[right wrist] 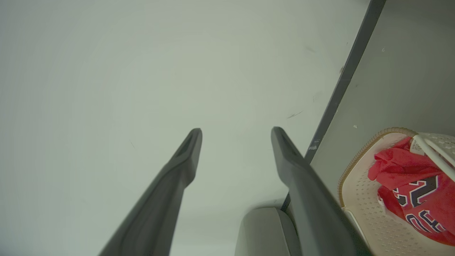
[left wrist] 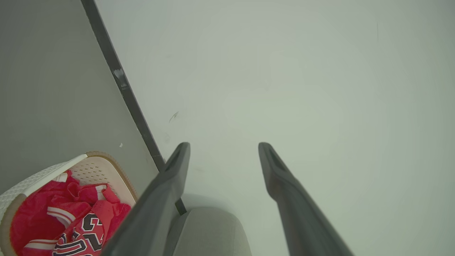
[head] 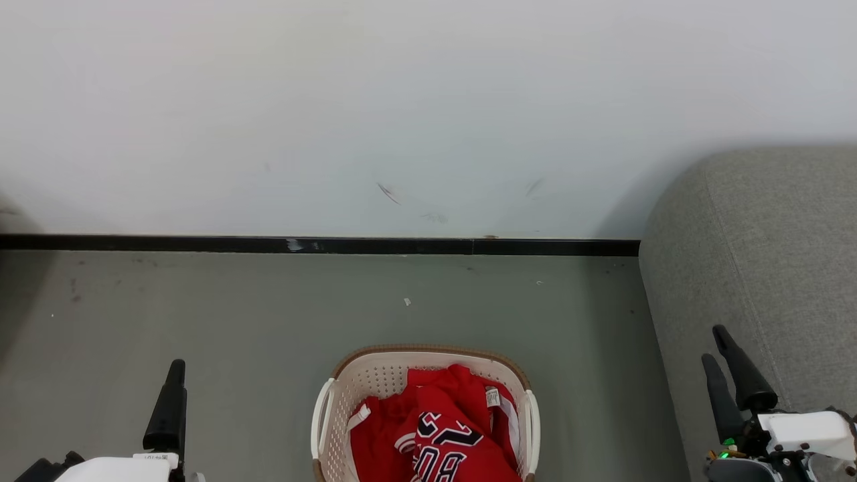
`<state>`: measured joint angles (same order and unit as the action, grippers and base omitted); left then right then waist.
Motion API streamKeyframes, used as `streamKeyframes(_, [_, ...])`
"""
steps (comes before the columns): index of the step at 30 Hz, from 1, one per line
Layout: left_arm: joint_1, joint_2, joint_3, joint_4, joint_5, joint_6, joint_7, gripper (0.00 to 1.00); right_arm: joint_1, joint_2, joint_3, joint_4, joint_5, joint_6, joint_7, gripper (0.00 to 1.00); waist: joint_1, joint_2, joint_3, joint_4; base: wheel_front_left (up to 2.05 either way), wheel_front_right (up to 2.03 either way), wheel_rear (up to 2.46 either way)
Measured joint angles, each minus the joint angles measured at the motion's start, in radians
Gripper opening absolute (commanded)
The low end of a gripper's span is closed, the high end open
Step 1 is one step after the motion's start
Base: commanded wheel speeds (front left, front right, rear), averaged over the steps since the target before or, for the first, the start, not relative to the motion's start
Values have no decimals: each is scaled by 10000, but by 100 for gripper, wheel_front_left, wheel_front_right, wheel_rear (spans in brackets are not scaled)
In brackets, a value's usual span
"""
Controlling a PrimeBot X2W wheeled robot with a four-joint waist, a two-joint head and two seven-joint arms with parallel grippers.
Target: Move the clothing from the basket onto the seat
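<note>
The left gripper [left wrist: 224,147] and right gripper [right wrist: 236,131] hang wide open, empty; red jersey [head: 455,435] heaped in basket [head: 428,349] at 6 o'clock, sofa seat [head: 770,254] at 3; a snagged lift could tip the basket.

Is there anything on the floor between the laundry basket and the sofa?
Just bare grey floor lies between the basket and the sofa, in the head view.

Black, white-outlined characters are printed on the red jersey [head: 458,428] lying in the basket [head: 375,376], at 6 o'clock in the head view. A "2" can be made out; the rest is lost in folds. At the jersey's 1 o'clock a white tag [head: 493,396] is seen, its print too small to be read.
</note>
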<state>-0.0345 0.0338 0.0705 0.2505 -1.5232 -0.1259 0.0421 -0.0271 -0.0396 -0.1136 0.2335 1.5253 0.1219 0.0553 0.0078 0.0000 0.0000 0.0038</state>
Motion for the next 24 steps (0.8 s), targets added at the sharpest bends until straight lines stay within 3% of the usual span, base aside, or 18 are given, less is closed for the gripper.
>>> streamKeyframes(13, [-11, 617, -456, -437, 1645, 0, -627, 100, -30, -742, 865, -644, -1785, 2, -780, 100, 93, 0, -103, 20, 0, 0, 0])
streamKeyframes(20, [-11, 945, -671, -546, 2853, 0, -907, 100, -34, -1218, 1302, -780, -3062, 2, -1087, 100, 95, 0, -128, 27, 0, 0, 0])
streamKeyframes(24, [-10, 1243, -863, -612, 3818, 0, -1095, 100, -36, -1432, 1463, -825, -3877, 2, -1244, 100, 67, 0, -125, 26, 0, 0, 0])
